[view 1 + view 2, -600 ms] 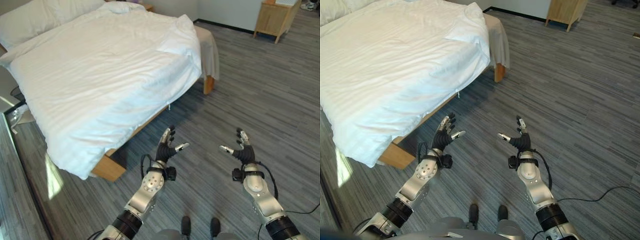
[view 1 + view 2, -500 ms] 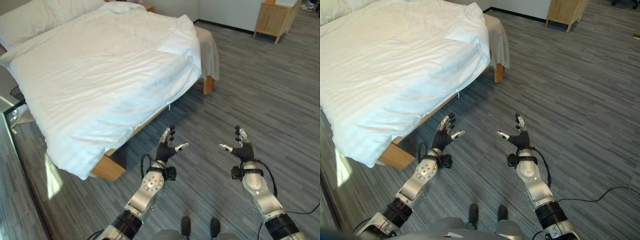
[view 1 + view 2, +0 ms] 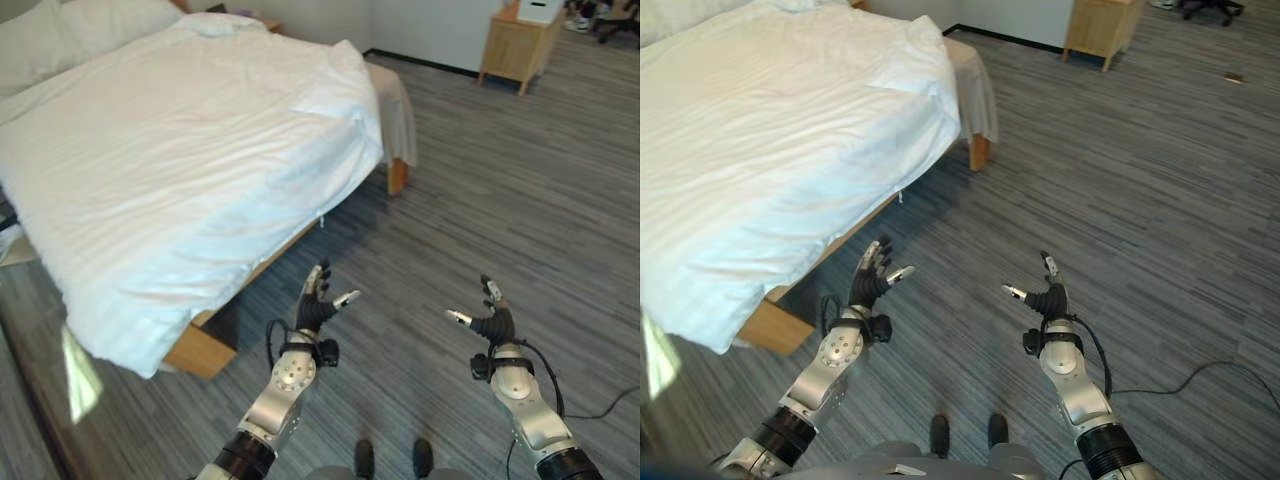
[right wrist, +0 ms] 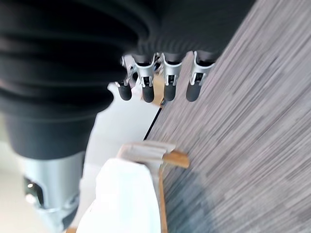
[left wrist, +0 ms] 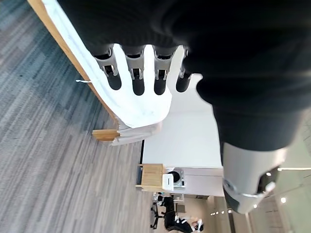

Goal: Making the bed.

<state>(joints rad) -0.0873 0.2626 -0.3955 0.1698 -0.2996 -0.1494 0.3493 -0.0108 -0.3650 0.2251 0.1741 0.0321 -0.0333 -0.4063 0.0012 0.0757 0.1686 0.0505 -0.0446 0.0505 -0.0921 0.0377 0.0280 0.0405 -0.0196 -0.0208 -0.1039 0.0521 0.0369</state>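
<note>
My left hand (image 3: 318, 305) and right hand (image 3: 493, 322) hover empty, fingers spread, at about waist height; the white duvet (image 3: 170, 150) covers the bed at upper left. My left wrist view adds an office chair (image 5: 165, 217) behind the wooden nightstand (image 5: 151, 176). The bed has slid leftward as my head turned.

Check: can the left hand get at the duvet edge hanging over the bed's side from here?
Probably yes. The left hand is open, holds nothing, and only bare floor lies between it and the duvet edge; it may need a step closer.

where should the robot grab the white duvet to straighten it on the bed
Best guess: the duvet's overhanging near corner, approached from the floor side. It droops free past the wooden bed frame, so fingers can close around its edge. Both the left robot hand and right robot hand are open, holding nothing.
</note>
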